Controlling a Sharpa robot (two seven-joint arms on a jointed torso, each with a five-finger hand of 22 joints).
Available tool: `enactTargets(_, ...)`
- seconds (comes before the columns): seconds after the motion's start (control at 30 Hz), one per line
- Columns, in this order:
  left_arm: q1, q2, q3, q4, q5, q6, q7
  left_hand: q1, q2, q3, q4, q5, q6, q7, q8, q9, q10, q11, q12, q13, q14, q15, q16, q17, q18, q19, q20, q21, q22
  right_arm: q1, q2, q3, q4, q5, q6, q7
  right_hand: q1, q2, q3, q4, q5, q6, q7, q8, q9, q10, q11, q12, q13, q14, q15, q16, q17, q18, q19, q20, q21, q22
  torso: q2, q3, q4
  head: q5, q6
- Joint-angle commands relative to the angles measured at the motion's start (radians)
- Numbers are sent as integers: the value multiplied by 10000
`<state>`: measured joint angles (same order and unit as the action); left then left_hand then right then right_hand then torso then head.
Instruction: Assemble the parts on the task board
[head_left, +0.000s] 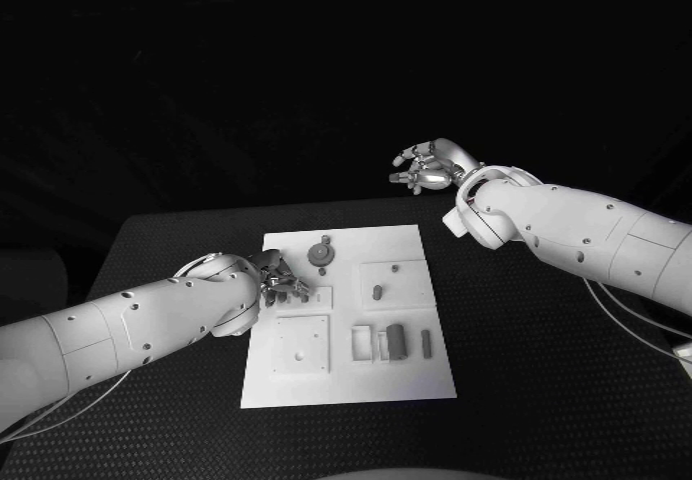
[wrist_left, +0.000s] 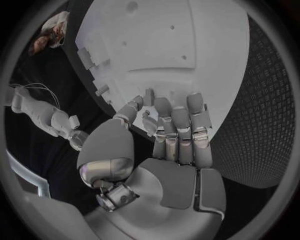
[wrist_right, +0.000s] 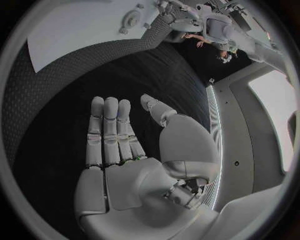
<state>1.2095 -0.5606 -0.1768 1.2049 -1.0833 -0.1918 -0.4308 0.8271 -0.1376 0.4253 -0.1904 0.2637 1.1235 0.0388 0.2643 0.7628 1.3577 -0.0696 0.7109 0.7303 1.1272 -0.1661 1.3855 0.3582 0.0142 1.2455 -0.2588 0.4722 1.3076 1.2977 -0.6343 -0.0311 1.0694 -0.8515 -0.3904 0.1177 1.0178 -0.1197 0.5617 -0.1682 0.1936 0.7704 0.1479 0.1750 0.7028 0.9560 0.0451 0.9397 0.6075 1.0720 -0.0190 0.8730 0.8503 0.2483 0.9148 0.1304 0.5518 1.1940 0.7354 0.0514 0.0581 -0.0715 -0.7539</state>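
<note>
On the black textured table (head_left: 173, 230), the flat white rectangular task board (head_left: 411, 380) has small grey parts (head_left: 395, 341) mostly loose, so assembly looks barely begun; the left hand (head_left: 278, 281) curls over its left edge, grasp unclear, the right hand (head_left: 426, 166) hovers empty beyond it, fingers spread.

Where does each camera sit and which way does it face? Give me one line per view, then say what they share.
Head view: on the robot's head, looking down at the black table; both white arms show, left hand at the task board, right hand raised beyond the table's far edge.
Left wrist view: behind the left hand, facing the task board.
Right wrist view: behind the right hand, fingers apart and holding nothing, beyond the table's far edge.
Shared: every view shows the task board.
</note>
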Motion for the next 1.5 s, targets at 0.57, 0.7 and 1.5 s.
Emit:
enactTargets(0.57, 530, 489, 2, -635, 761, 2125, -335, -414, 340, -111, -88, 486, 33, 24, -49, 6, -127, 0, -7, 24, -92, -1, -27, 12, -97, -132, -18, -11, 226, -20, 137, 4, -88, -9, 175, 65, -64, 6, -10, 71, -42, 462, 411, 51, -20, -1106, 375, 54, -28, 89, -7, -73, 30, 135, 80, 2, -72, 23, -4, 11, 2, 16, -9)
enactTargets(0.7, 613, 527, 2, -722, 762, 2599, -425, -419, 391, -97, -97, 462, 34, 24, -49, 8, -134, 1, -5, 27, -103, 3, -24, 14, -94, -144, -17, -9, 228, -21, 155, 4, -99, -9, 201, 58, -65, 6, -11, 73, -42, 460, 411, 51, -21, -1107, 375, 56, -31, 89, -7, -77, 35, 135, 80, 2, -74, 25, -1, 4, 8, 7, -5)
enactTargets(1.5, 826, 1442, -14, -2073, 772, 4318, -475, -360, 637, -18, -447, 420, -131, 103, -144, -12, -288, 77, -29, 47, -270, 73, -12, 19, -110, -304, 43, 22, 225, -31, 269, 4, -155, -9, 257, 43, -76, 8, -16, 90, -42, 455, 413, 55, -30, -1115, 377, 70, -55, 94, -6, -101, 62, 135, 80, 2, -87, 35, 3, -1, 2, 0, -22)
